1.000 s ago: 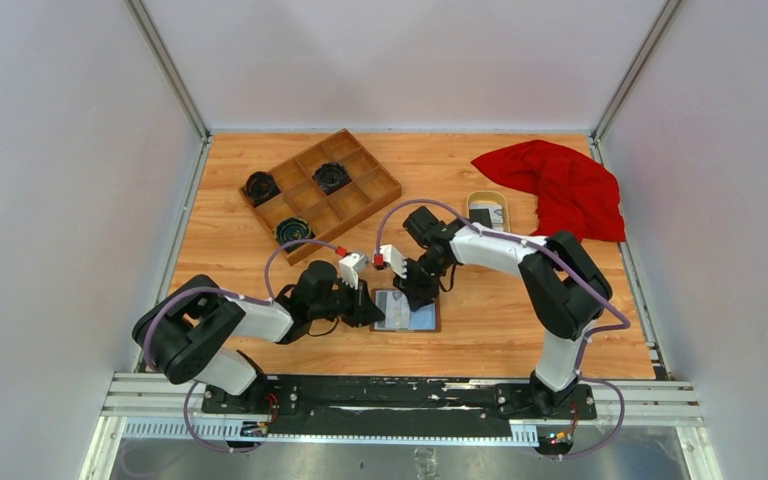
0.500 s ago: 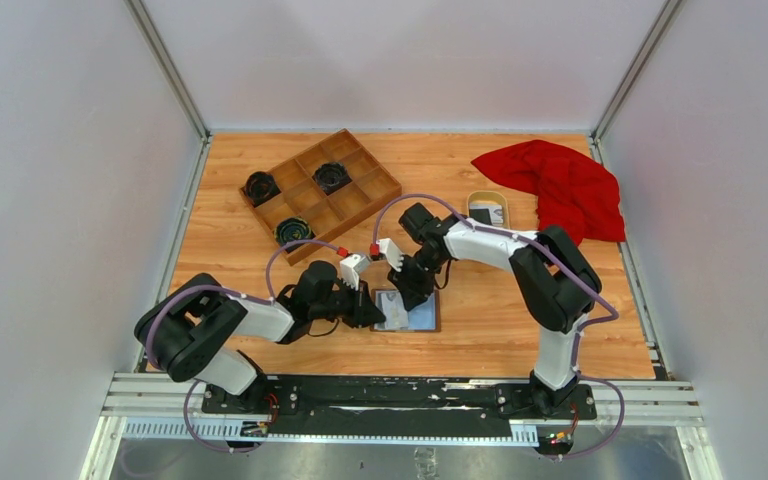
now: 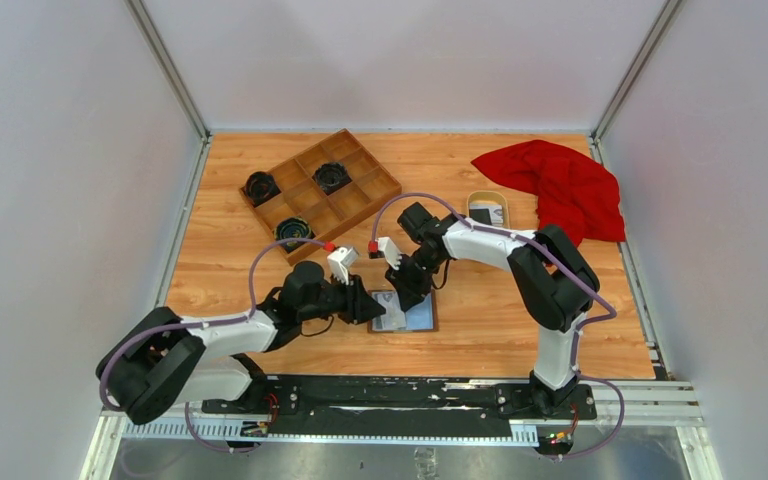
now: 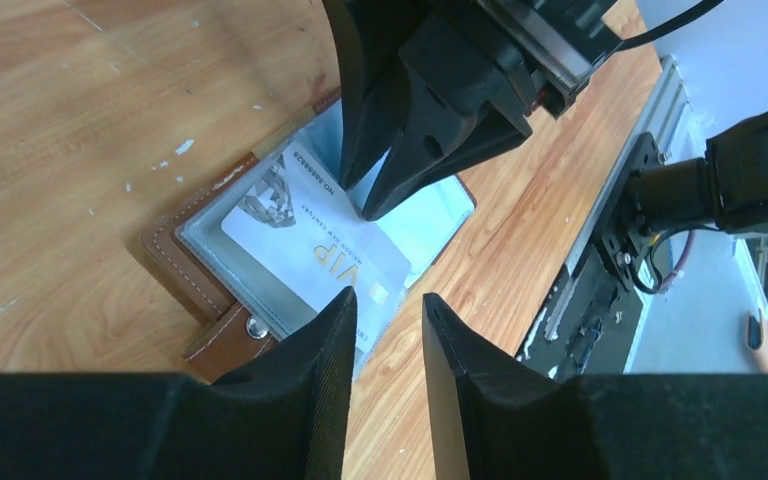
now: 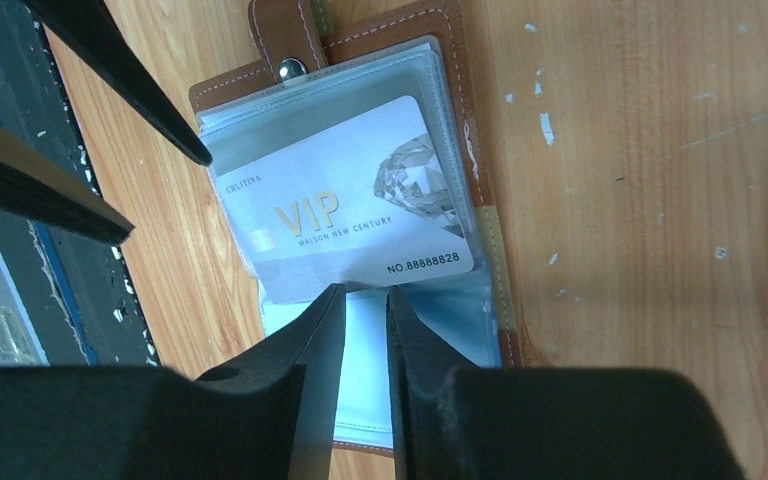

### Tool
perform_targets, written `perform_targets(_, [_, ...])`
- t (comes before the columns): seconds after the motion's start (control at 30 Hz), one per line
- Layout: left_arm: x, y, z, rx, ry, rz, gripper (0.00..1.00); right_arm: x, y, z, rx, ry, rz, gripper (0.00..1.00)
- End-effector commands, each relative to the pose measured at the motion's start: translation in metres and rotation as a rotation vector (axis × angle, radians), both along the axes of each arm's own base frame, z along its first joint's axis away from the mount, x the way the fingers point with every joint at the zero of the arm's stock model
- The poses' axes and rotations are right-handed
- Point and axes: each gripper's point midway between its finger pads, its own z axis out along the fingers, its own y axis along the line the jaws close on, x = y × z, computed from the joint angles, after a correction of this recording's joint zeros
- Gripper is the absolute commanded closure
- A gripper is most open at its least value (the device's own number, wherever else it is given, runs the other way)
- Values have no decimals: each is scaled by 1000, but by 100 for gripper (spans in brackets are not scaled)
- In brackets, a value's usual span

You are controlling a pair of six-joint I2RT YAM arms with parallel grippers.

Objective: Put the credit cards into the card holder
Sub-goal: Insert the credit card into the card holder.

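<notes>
The brown card holder [image 3: 422, 318] lies open on the table, clear pockets up, strap and snap [image 5: 285, 30] at one edge. A whitish VIP credit card [image 5: 350, 215] lies across its pockets, one corner sticking out past the near edge [image 4: 300, 235]. My right gripper [image 5: 365, 290] points down at the card's long edge; its jaws stand a narrow gap apart with only pocket plastic showing between them. My left gripper [image 4: 390, 298] is open beside the card's protruding corner and holds nothing. Another dark credit card [image 3: 481, 215] lies in the yellow dish [image 3: 487, 199].
A wooden compartment tray [image 3: 360, 175] with black round parts sits at the back left. A red cloth [image 3: 560, 190] lies at the back right. The arms' black mounting rail [image 4: 600, 270] runs close in front of the card holder's near edge.
The left jaws have opened and let go of the card, and the left arm's elbow has swung out to the left. The right gripper stays at the card's edge.
</notes>
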Motion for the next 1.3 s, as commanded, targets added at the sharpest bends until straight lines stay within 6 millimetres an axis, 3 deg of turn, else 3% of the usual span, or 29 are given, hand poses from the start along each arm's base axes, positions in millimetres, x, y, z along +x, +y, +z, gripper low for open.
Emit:
perform_targets(0.0, [-3, 16, -16, 67, 40, 60, 65, -8, 1, -3, -6, 31, 5, 74])
perform_targets(0.27, [-10, 38, -56, 167, 147, 141, 64, -13, 3, -6, -4, 80, -11, 75])
perform_targets(0.43, [-11, 39, -64, 188, 171, 143, 57, -16, 5, -8, -2, 113, -24, 75])
perform_targets(0.63, [-18, 34, -71, 200, 212, 96, 57, -19, 10, -10, 9, 157, -37, 75])
perform_targets(1.1, [-16, 31, -67, 186, 211, 90, 59, -14, 16, 3, 87, 187, -69, 75])
perform_targets(1.27, [-8, 36, -54, 154, 159, 142, 58, -9, 8, 20, 109, 95, -5, 73])
